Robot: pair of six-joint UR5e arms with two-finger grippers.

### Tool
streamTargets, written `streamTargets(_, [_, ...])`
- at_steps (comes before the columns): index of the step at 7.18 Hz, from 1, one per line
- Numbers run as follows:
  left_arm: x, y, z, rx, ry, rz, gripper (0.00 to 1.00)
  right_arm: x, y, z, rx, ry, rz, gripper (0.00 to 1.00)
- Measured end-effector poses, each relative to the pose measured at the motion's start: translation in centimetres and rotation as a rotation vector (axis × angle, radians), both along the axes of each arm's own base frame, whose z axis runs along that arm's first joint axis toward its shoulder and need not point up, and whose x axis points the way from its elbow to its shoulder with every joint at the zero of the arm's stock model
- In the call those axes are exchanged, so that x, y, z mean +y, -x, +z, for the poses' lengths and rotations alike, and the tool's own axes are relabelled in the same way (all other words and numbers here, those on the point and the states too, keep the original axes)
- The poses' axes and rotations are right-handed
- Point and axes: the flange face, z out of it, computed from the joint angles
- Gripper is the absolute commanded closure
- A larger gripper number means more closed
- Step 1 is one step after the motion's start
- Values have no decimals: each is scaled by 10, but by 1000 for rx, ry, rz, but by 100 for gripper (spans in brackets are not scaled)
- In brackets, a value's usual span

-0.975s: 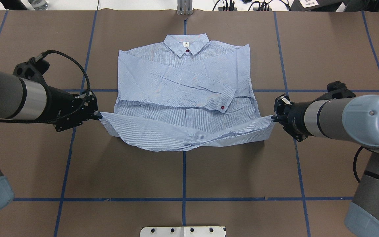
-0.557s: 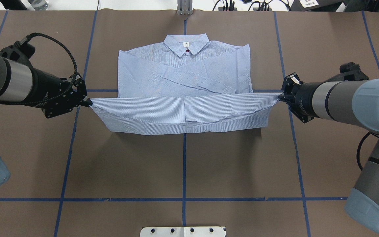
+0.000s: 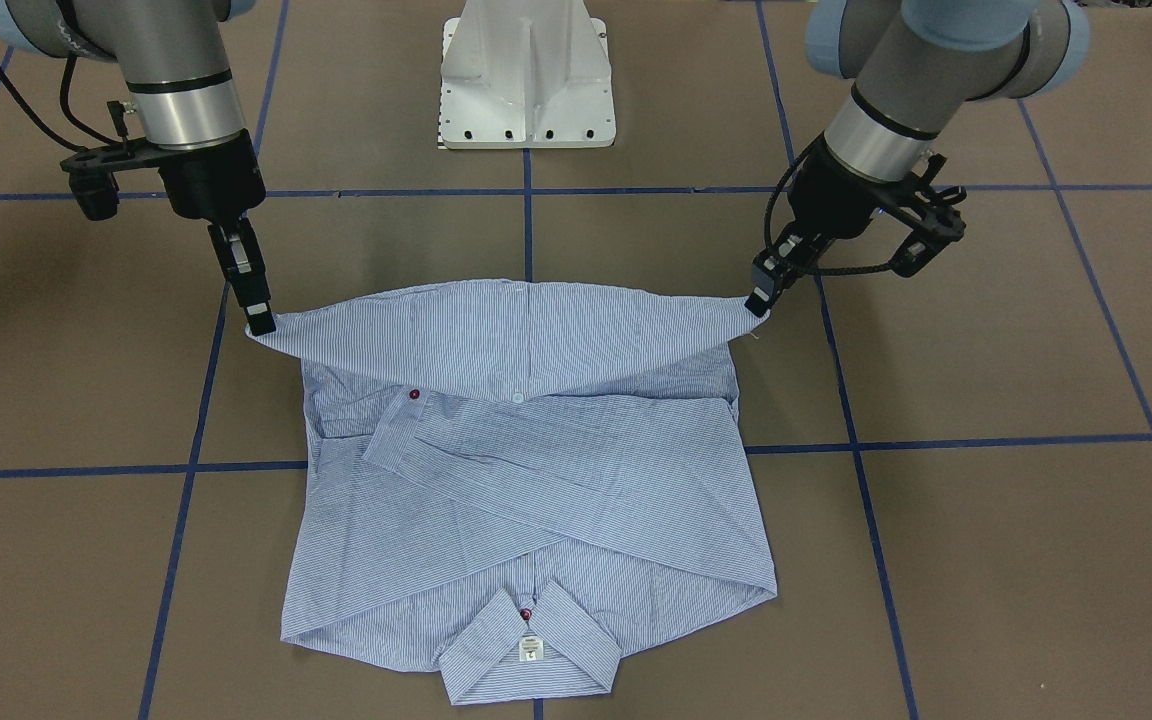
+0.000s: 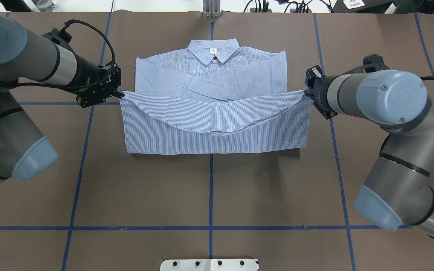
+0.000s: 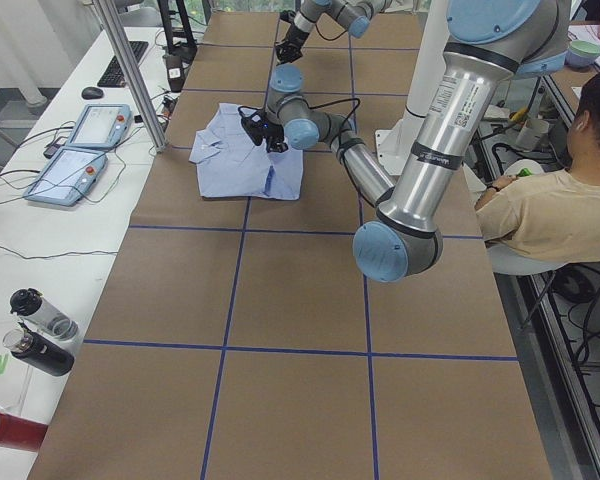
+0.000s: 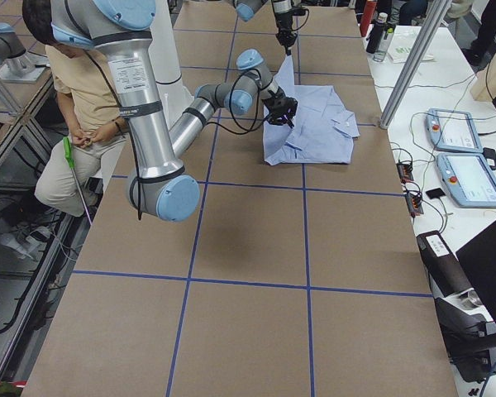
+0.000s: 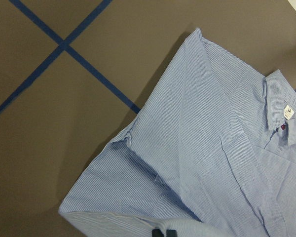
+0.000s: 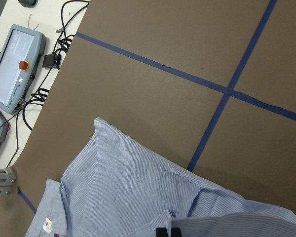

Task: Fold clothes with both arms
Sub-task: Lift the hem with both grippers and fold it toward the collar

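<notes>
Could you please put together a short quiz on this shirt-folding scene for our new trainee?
1. True or false: the left gripper and the right gripper each pinch a raised hem corner of the shirt.
2. Where does the collar lie? A: at the shirt's end far from the robot's base; B: at the end nearest it; C: hidden under the fold.
3. What colour is the button at the collar?
Key: 1 true; 2 A; 3 dark red.
</notes>
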Motion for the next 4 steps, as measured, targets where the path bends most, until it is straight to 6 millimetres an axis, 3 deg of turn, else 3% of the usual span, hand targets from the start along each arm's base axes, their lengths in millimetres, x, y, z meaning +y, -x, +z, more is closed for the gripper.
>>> streamTargets(4, [-73,-28,47,2,-34,-62,100,-84,32,18,118,12,16,100])
